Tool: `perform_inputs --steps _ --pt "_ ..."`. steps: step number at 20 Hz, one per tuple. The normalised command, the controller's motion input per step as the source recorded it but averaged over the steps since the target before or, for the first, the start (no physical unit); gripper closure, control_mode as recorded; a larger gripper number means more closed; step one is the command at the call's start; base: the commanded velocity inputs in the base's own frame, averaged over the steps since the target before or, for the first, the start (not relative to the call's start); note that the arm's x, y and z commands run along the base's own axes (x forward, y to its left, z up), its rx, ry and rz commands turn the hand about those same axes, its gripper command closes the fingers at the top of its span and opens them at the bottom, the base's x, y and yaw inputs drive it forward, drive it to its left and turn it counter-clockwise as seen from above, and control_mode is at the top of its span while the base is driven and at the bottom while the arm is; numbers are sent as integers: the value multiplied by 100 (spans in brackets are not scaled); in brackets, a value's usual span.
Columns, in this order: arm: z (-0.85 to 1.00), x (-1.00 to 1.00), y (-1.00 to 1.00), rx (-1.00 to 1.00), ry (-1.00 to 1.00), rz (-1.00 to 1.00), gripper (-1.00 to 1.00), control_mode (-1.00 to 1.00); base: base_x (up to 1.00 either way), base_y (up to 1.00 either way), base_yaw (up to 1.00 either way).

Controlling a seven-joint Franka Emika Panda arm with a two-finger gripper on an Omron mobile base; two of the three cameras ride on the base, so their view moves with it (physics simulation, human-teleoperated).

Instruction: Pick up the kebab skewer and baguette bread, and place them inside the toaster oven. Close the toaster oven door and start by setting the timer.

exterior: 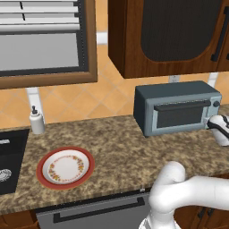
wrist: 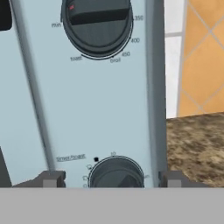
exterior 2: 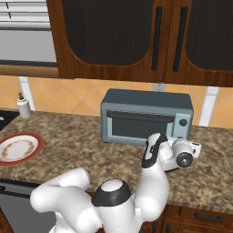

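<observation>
The pincer (wrist: 113,180) faces the oven (exterior: 176,108) panel, its open tips at 9 and 3 o'clock around the timer knob (wrist: 116,173), straight ahead.

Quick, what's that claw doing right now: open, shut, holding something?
Gripper: open, holding nothing, its fingertips either side of the lower knob on the toaster oven.

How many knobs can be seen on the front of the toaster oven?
2. The upper knob has temperature marks around it; the lower knob, marked timer/toast, sits between the tool fingertips. Others may be hidden.
</observation>
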Motion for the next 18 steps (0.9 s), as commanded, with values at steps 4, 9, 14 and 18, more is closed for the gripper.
perform_inputs --steps 4,9,14,18 --pt "0 0 0 0 0 0 100 -100 0 0 0" --pt "-2 0 0 0 0 0 100 -100 0 0 0" --pt "-7 0 -1 5 0 0 100 -100 0 0 0" --pt "-2 0 0 9 0 0 100 -100 0 0 0"
